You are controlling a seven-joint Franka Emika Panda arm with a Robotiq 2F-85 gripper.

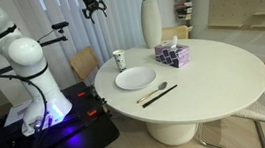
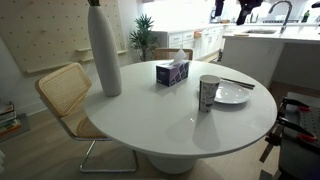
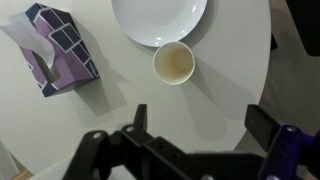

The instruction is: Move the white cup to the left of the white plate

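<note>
The white cup [image 1: 119, 58] with dark markings stands upright on the round table next to the white plate [image 1: 134, 79]. It also shows in an exterior view [image 2: 208, 92], beside the plate [image 2: 234, 95]. In the wrist view the cup [image 3: 173, 63] sits just below the plate [image 3: 158, 20], empty inside. My gripper [image 1: 92, 7] hangs high above the table, well clear of the cup. Its fingers [image 3: 198, 115] are spread apart with nothing between them. It also shows high in an exterior view [image 2: 243, 13].
A purple patterned tissue box [image 1: 172, 54] and a tall white vase with flowers [image 1: 151, 22] stand on the table. A spoon and dark chopsticks [image 1: 158, 91] lie by the plate. Chairs [image 1: 84, 63] ring the table. The robot base [image 1: 33, 85] stands beside it.
</note>
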